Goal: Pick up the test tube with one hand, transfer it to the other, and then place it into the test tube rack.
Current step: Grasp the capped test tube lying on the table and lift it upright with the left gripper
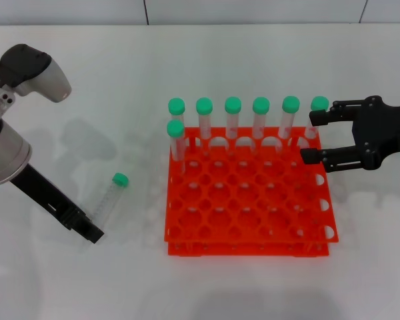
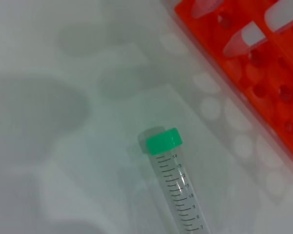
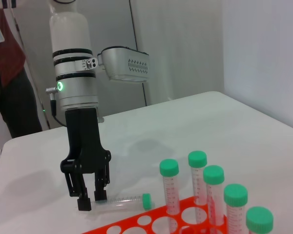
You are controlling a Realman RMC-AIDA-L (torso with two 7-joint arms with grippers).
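Note:
The test tube [image 1: 109,198] lies on the white table left of the rack, its green cap [image 1: 121,179] pointing away from me. It also shows in the left wrist view [image 2: 179,192] and the right wrist view [image 3: 123,200]. My left gripper [image 1: 88,227] is down at the tube's bottom end. In the right wrist view the left gripper [image 3: 91,200] is open, its fingers on either side of that end. The orange-red test tube rack [image 1: 247,207] stands in the middle. My right gripper [image 1: 313,137] is open and empty over the rack's far right corner.
Several identical green-capped tubes [image 1: 233,117] stand upright along the rack's back row, and one [image 1: 176,139] in the second row at the left. One capped tube [image 1: 319,104] stands right beside the right gripper's upper finger. A person [image 3: 5,73] stands beyond the table.

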